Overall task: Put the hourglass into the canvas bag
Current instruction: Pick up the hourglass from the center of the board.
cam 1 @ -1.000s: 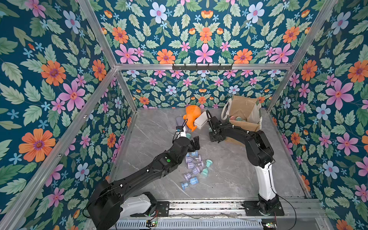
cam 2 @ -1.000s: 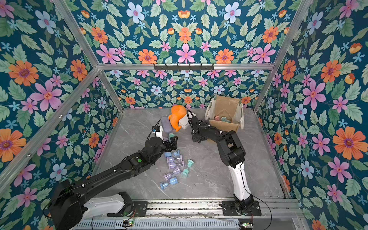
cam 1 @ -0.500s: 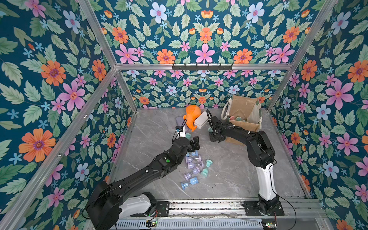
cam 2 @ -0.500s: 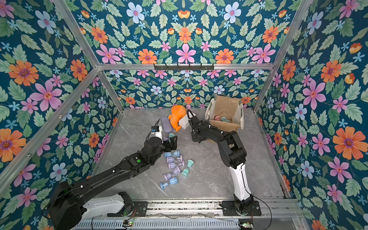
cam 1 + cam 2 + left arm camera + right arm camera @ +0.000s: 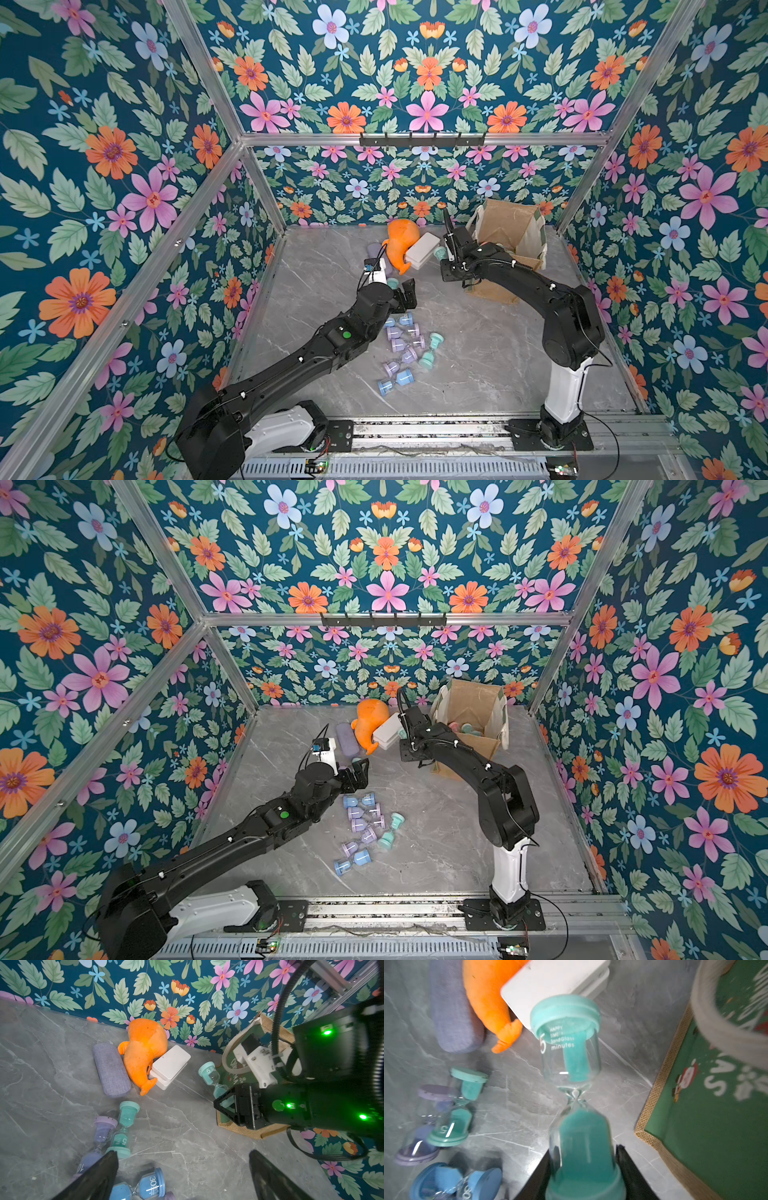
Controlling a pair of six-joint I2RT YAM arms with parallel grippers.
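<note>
Right wrist view puts the right gripper [image 5: 584, 1174] low in the frame, its 2 dark fingers [image 5: 630, 1168] pressed against opposite sides of one end cap of a teal hourglass [image 5: 574, 1059], so the pincer is closed on that end. The glass carries a 5 and the word minutes, and its free cap points toward a white box [image 5: 550, 982]. The teal hourglass is outside the canvas bag [image 5: 716, 1126], just beside the bag's green printed face, between the bag and the white box; whether it clears the surface below, I cannot tell. In both top views the bag stands upright with its mouth open, in the far right corner of the grey marble table [image 5: 478, 353], and in a top view some pastel pieces [image 5: 463, 728] lie inside it. Left wrist view shows the left gripper [image 5: 182, 1153] with its jaws spread wide and nothing between them, above loose hourglasses [image 5: 403, 345] in purple, blue and teal that lie on the table near its middle. An orange plush toy [image 5: 143, 1051] by the back wall touches the white box on one side and a lilac-grey case [image 5: 111, 1070] on the other.
</note>
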